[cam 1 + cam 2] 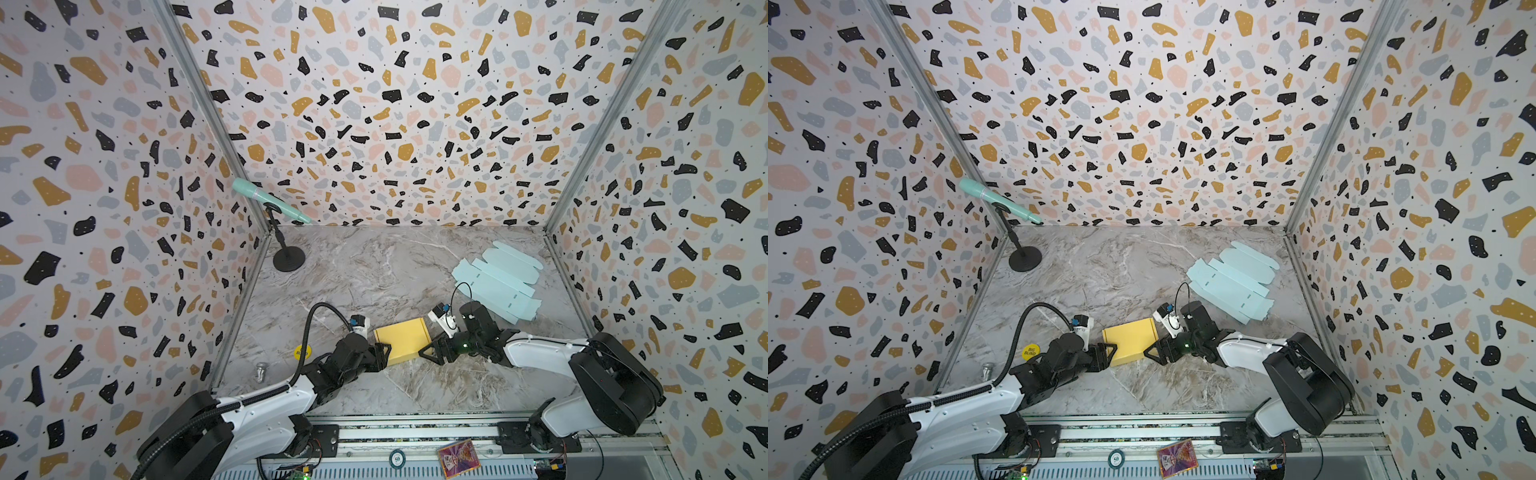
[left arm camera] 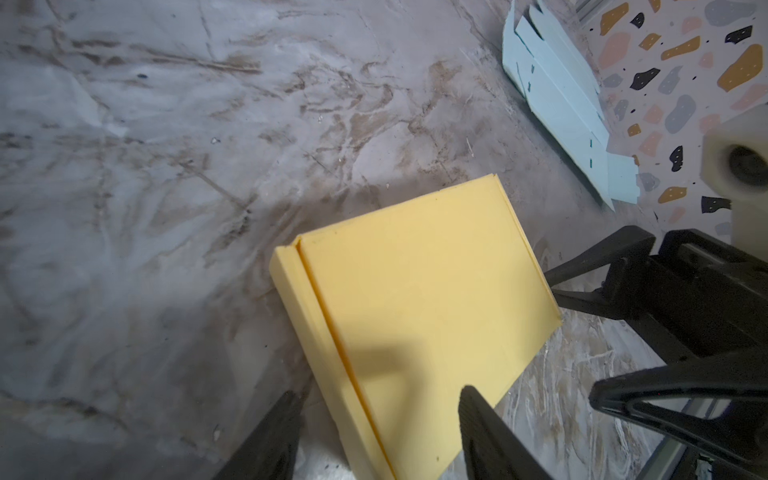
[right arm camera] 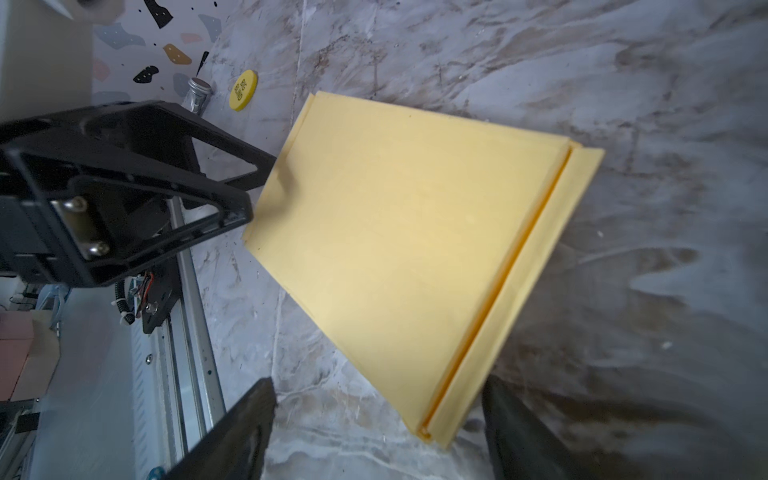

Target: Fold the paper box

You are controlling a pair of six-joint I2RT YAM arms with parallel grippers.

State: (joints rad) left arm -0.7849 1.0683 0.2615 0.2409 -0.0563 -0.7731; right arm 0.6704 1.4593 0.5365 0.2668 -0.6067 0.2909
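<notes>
The yellow paper box (image 1: 401, 338) (image 1: 1129, 338) lies folded flat on the marble table between both arms, with a narrow flap along each of its left and right sides. My left gripper (image 1: 384, 353) (image 2: 378, 419) is open. It straddles the box's left corner (image 2: 415, 299), one finger beside the left flap and one over the top face. My right gripper (image 1: 430, 351) (image 3: 376, 415) is also open. The box's right corner (image 3: 415, 257) pokes between its fingers without touching them. The right wrist view shows the left gripper (image 3: 262, 189) at the opposite edge. The left wrist view shows the right gripper (image 2: 575, 340).
Pale blue flat box blanks (image 1: 498, 282) (image 1: 1233, 282) (image 2: 557, 95) lie at the back right. A teal microphone (image 1: 270, 203) stands on a stand at the back left. A yellow chip (image 1: 302, 352) (image 3: 243, 90) and a small metal piece (image 1: 262, 371) lie near the left wall.
</notes>
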